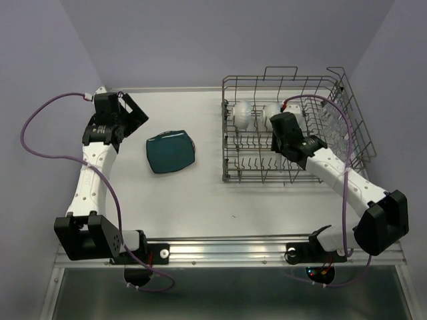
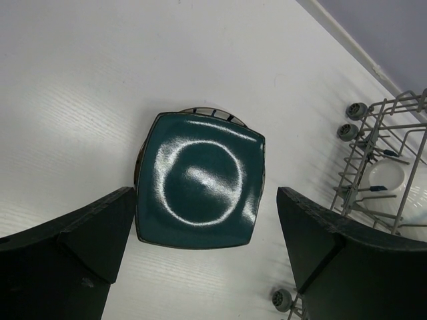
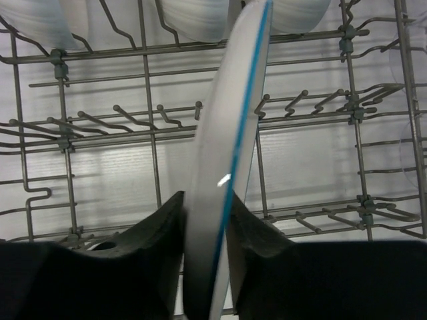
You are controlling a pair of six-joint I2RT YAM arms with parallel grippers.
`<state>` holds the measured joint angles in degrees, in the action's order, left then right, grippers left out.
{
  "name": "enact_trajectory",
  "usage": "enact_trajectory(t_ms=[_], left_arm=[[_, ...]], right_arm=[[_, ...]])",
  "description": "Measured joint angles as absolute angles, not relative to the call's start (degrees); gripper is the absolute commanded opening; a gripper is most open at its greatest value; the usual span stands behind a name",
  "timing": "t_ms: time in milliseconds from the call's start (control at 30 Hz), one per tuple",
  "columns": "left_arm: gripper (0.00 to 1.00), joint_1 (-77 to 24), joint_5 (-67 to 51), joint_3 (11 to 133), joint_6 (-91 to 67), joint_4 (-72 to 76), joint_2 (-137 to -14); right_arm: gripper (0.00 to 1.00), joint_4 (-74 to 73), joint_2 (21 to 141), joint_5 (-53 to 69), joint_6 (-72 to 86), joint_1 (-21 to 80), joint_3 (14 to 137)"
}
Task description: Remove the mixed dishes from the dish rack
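Counter: the white counter [image 1: 200, 207] carries the dish rack [image 1: 257, 180] on the right and the teal plate [image 1: 170, 152] on the left, well apart.
Teal plate: it lies flat on the counter, outside the rack. The striped rim of another dish [image 2: 208, 111] shows under its far edge.
Left hand: the left hand [image 2: 205, 200] is released, with fingers wide apart. It hangs above the teal plate and does not touch it.
Dish rack: grey wire with rows of upright tines, a taller wire wall on the right, and small wheels [image 2: 353, 112] at the corner.
In the rack: white bowls [image 1: 243, 113] are in the far row. A white plate [image 3: 227, 120] with a blue edge line stands on its edge.
Right hand: the right hand [image 3: 205, 200] is inside the rack, clenched on the white plate with one finger on each face.
In the way: tines stand just beside the plate on both sides, and the bowls are close behind it. A purple cable [image 1: 347, 153] arches over the right part of the rack.
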<state>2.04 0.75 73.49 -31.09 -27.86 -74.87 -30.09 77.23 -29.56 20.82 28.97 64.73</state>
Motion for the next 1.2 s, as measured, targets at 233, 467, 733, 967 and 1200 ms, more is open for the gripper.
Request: enact_trajectory(t_ms=[233, 467, 733, 967, 1200], left_arm=[[0.99, 2.0, 1.1, 73.0, -31.1, -28.0, -72.9], [0.99, 2.0, 1.3, 72.8, -31.1, -28.2, -72.8], [0.99, 2.0, 1.3, 72.8, -31.1, -28.2, -72.8], [0.99, 2.0, 0.8, 72.8, -31.0, -28.2, -72.8], [0.99, 2.0, -1.0, 72.8, -30.3, -28.1, -72.8]], right_arm=[[0.13, -30.8, 77.4, -29.5, 22.7, 29.1, 64.8], [0.01, -31.6, 77.1, -29.4, 24.0, 29.1, 65.2], [0.01, -33.1, 76.1, -29.5, 23.1, 29.2, 66.7], [0.01, -33.9, 74.5, -27.6, 21.6, 28.9, 66.9], [0.01, -35.4, 73.9, -25.3, 20.2, 28.4, 67.7]])
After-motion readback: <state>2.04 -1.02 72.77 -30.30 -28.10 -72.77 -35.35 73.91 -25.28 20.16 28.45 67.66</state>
